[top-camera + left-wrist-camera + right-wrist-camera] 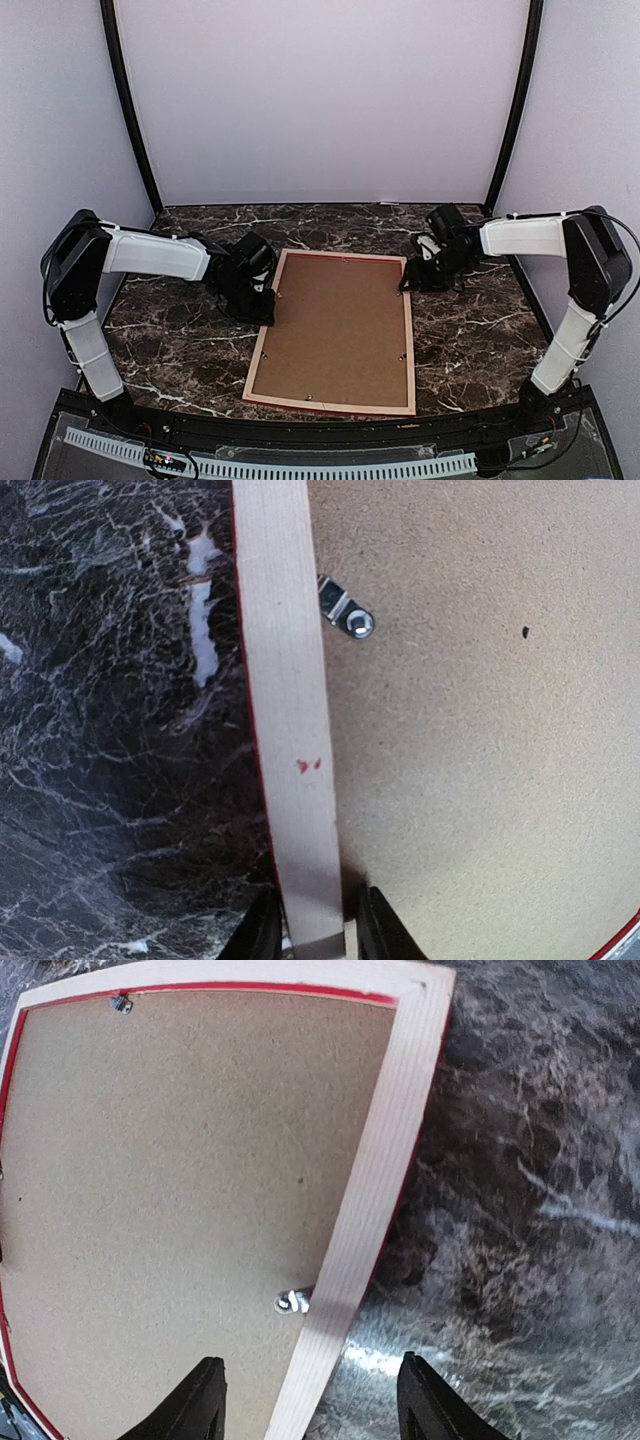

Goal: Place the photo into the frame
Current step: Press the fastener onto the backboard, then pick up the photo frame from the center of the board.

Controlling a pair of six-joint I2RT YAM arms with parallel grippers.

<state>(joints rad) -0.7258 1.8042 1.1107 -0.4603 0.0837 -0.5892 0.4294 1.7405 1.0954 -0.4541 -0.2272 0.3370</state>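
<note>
The frame (pixel 262 352) lies face down on the marble table, pale wood rails up, a red edge showing. A brown backing board (pixel 340 330) fills it. The photo is hidden. My left gripper (pixel 262 300) straddles the frame's left rail (pixel 285 680). Its jaws are narrowly open, with a thin gap on the board side (pixel 318 915). My right gripper (pixel 410 280) hovers over the right rail (pixel 385 1160) near the far corner. It is wide open (pixel 311 1365), with one finger over the board (pixel 180 1160) and the other over the table.
Small metal turn clips (pixel 345 612) (pixel 292 1302) sit on the rails over the backing board. Dark marble table (pixel 480 330) surrounds the frame. Black posts and pale walls close in the back and sides.
</note>
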